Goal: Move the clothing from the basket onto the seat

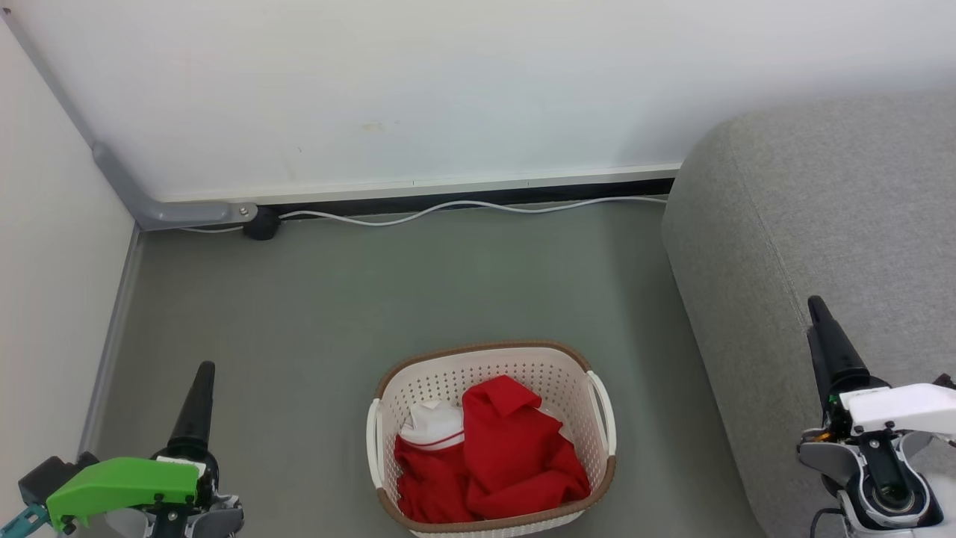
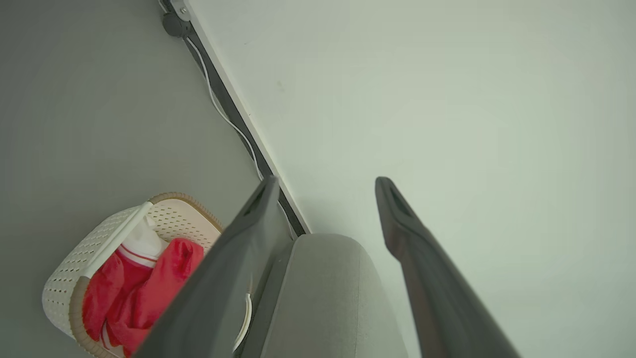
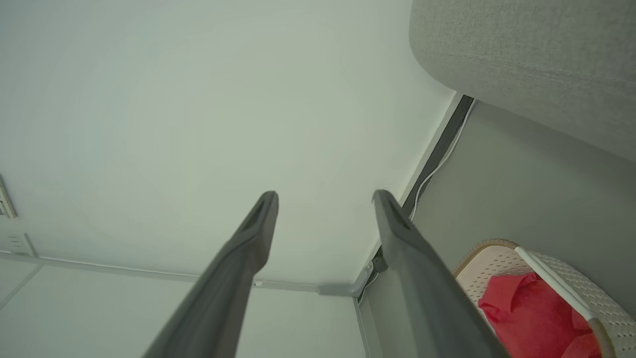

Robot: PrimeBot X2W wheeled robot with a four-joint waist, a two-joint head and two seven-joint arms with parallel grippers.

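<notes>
We see a cream perforated basket (image 1: 485,371) standing on the grey-green floor (image 1: 358,291), well out from the floor's far edge, where a white cable (image 1: 463,205) runs along the wall (image 1: 448,90). The red clothing (image 1: 515,448) lies crumpled inside the basket, a white striped collar showing on its left side. The light grey seat (image 1: 806,202) stands right of the basket, near but apart. Our left gripper (image 2: 326,183) hangs above the floor left of the basket, fingers spread wide, holding nothing. Our right gripper (image 3: 323,196) hovers over the seat's left edge, fingers also wide apart and empty
</notes>
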